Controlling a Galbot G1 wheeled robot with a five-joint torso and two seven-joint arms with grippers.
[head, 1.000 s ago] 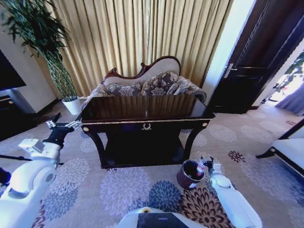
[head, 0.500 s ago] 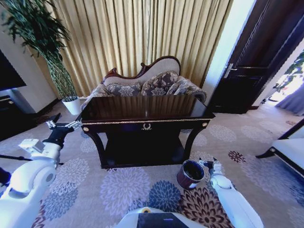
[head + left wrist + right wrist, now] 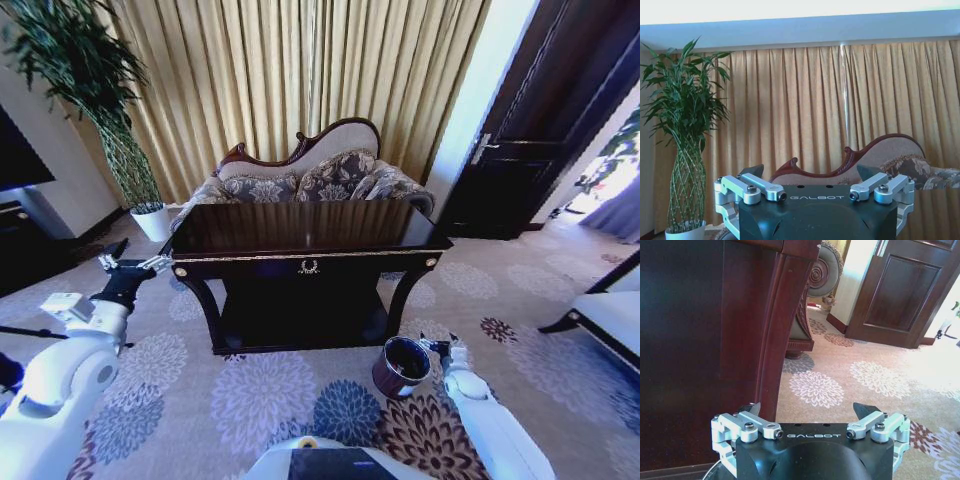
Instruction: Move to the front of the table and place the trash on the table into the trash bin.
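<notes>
My right gripper [image 3: 437, 347] hung spread and empty just beside the small round maroon-brown trash bin [image 3: 400, 366].

The bin stood on the flowered carpet [image 3: 250, 390] near the front right leg of the large dark glossy wooden table [image 3: 305, 228]. My left gripper [image 3: 128, 265], fingers apart, sat off the table's left corner.

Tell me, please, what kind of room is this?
Probably a formal living room or hotel suite lounge: an ornate upholstered sofa before long gold curtains, a glossy dark table on floral carpet, and a potted plant.
</notes>
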